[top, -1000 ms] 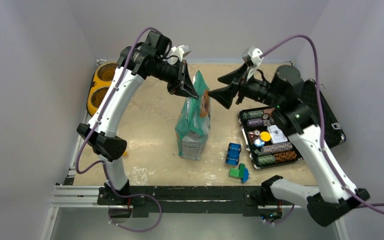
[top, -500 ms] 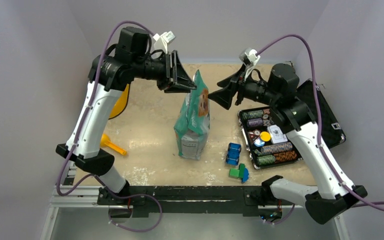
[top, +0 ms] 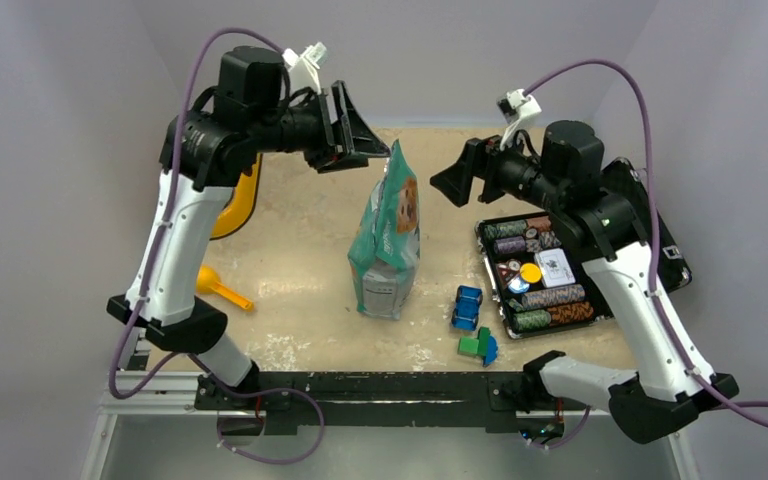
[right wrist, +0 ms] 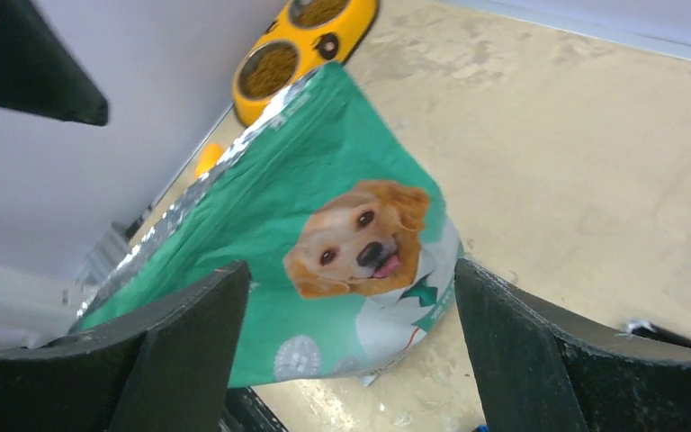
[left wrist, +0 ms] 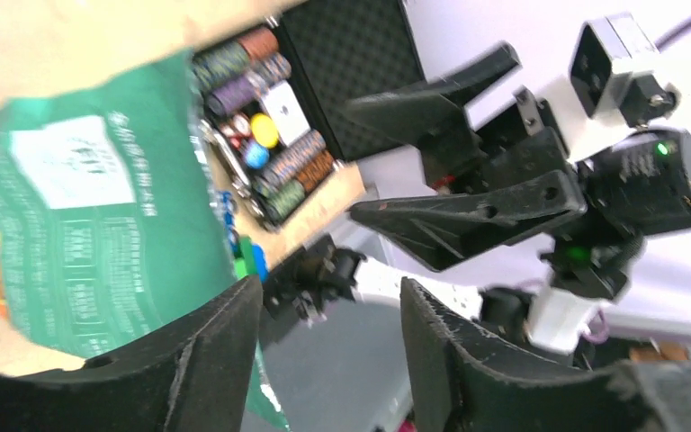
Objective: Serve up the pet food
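Pet food bag (top: 389,240): stands upright mid-counter (top: 300,230), touched by neither pincer.
Left pincer (top: 358,130): fingers apart, raised just left of the bag top.
Right pincer (top: 452,180): fingers apart, raised right of the bag.
Yellow double bowl (right wrist: 304,40): holds kibble, far-left corner.
Poker chip case (top: 540,272): open, right side.

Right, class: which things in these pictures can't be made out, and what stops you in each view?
- Yellow double bowl: top external view, mostly hidden behind the left arm.
- Print on the green pet food bag: left wrist view, motion-blurred and too small to read.
- Part of the bag: right wrist view, covered by the right gripper fingers.
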`<action>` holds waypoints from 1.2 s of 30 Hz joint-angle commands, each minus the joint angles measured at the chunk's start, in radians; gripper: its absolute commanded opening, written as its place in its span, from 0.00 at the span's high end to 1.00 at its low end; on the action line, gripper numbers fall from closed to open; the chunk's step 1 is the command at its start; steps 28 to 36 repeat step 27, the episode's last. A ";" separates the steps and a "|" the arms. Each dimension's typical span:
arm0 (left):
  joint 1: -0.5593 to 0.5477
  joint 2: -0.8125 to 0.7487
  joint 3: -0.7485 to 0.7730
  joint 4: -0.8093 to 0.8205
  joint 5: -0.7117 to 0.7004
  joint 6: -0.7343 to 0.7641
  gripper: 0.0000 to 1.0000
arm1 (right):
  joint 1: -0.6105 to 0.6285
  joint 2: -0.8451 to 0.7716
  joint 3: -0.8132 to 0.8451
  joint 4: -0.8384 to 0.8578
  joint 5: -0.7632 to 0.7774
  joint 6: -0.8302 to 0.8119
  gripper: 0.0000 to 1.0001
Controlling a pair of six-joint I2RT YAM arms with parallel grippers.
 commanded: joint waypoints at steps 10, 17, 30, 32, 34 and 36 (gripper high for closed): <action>-0.001 -0.567 -0.254 0.443 -0.835 0.188 0.01 | 0.002 -0.248 0.147 -0.139 0.722 -0.005 0.03; 0.000 -0.566 -0.153 0.404 -0.907 0.306 0.01 | 0.002 -0.413 0.051 -0.018 0.755 -0.075 0.01; 0.000 -0.565 -0.161 0.428 -0.905 0.292 0.01 | 0.002 -0.429 0.052 0.026 0.831 -0.038 0.01; 0.000 -0.565 -0.161 0.428 -0.905 0.292 0.01 | 0.002 -0.429 0.052 0.026 0.831 -0.038 0.01; 0.000 -0.565 -0.161 0.428 -0.905 0.292 0.01 | 0.002 -0.429 0.052 0.026 0.831 -0.038 0.01; 0.000 -0.565 -0.161 0.428 -0.905 0.292 0.01 | 0.002 -0.429 0.052 0.026 0.831 -0.038 0.01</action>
